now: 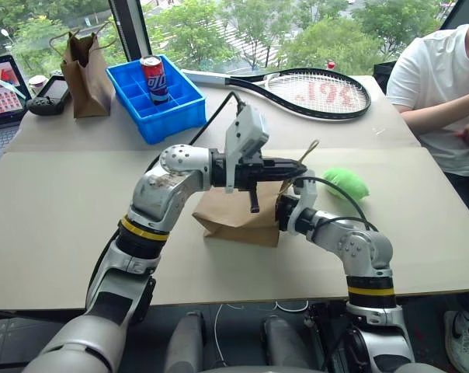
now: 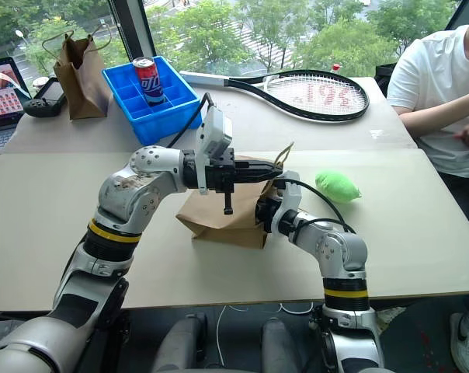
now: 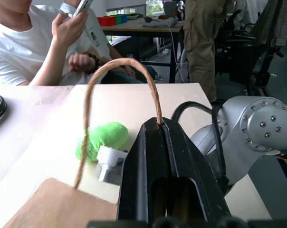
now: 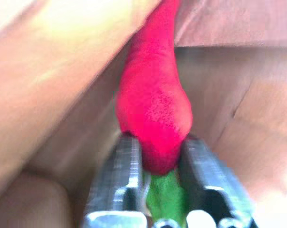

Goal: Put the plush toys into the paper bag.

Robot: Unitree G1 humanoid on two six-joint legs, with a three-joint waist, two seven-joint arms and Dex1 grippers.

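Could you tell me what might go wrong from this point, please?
The left gripper holds the paper bag only by one thin twine handle; a slip could let the mouth sag. The red chili toy sits between the right gripper's fingers inside the bag, so pulling out might drag it along. The green plush lies beside the right arm, which might knock it.

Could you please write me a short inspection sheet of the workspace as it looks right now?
Surface: pale table, two boards joined.
Job's things: paper bag lying mid-table; red plush toy inside it; green plush toy on the table beside it.
Clutter: blue tray holding a can, racket, darker bag, laptop.
Grippers: left gripper shut on the bag's handle; right gripper inside the bag, fingers either side of the red toy.
Cables: black, along both wrists.
Surroundings: seated person, windows.
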